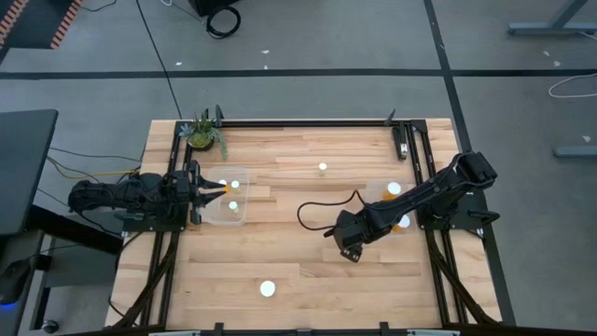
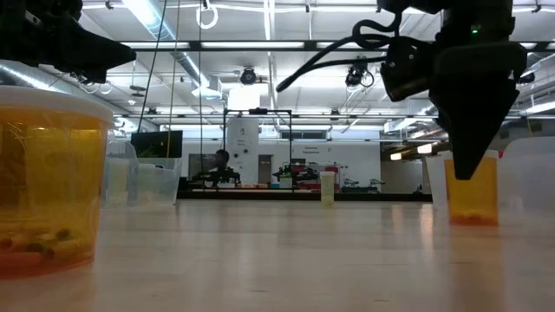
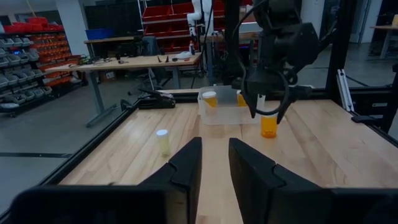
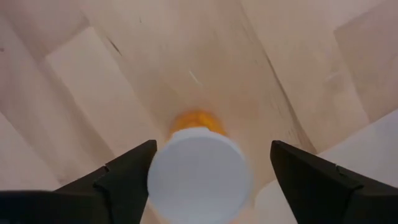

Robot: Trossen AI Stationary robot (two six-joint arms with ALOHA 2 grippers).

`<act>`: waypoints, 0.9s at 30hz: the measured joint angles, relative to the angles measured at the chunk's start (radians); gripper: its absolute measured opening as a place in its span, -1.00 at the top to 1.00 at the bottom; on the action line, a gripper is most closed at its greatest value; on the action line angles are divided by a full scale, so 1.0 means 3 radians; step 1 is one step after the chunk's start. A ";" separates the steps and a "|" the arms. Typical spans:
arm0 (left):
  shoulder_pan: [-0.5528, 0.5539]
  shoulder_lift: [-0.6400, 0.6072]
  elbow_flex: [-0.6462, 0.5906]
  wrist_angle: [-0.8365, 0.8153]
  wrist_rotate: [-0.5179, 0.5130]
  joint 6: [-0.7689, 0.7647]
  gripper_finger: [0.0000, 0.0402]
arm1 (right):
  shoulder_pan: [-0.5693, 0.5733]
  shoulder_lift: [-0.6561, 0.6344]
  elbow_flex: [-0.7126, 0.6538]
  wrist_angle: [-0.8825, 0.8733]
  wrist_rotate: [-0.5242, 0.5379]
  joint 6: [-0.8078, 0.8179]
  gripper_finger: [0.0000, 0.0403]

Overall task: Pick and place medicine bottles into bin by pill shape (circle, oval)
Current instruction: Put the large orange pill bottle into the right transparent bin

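An amber medicine bottle (image 4: 199, 177) with a white cap stands upright on the table next to the right bin (image 1: 375, 194). My right gripper (image 4: 211, 155) points down over it, open, with a finger on either side of the cap and touching nothing. In the left wrist view that gripper (image 3: 267, 116) hangs just above the bottle (image 3: 268, 127). My left gripper (image 3: 214, 168) waits level at the left bin (image 1: 233, 217), with a narrow gap between its fingers and nothing in it. Both bins hold bottles.
One bottle (image 1: 268, 288) stands near the table's front edge and looms large in the low view (image 2: 48, 182). Another bottle (image 1: 323, 168) stands at the far middle. A green potted plant (image 1: 203, 133) sits at the far left corner. A black cable (image 1: 322, 207) loops beside the right arm.
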 joint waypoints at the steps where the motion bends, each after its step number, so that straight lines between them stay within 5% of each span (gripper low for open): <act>1: -0.0001 0.0000 0.0000 0.0000 0.0001 0.0000 0.57 | 0.0000 0.0000 -0.0008 0.0000 -0.0015 0.0004 -0.55; 12: -0.0001 0.0000 0.0000 0.0000 0.0000 0.0001 0.57 | -0.0013 -0.0069 0.0074 -0.0332 0.0031 -0.0034 -0.11; 27: -0.0001 0.0001 0.0001 -0.0001 0.0001 -0.0001 0.59 | -0.0206 -0.0920 0.0082 -0.0850 0.0461 -0.0018 -0.12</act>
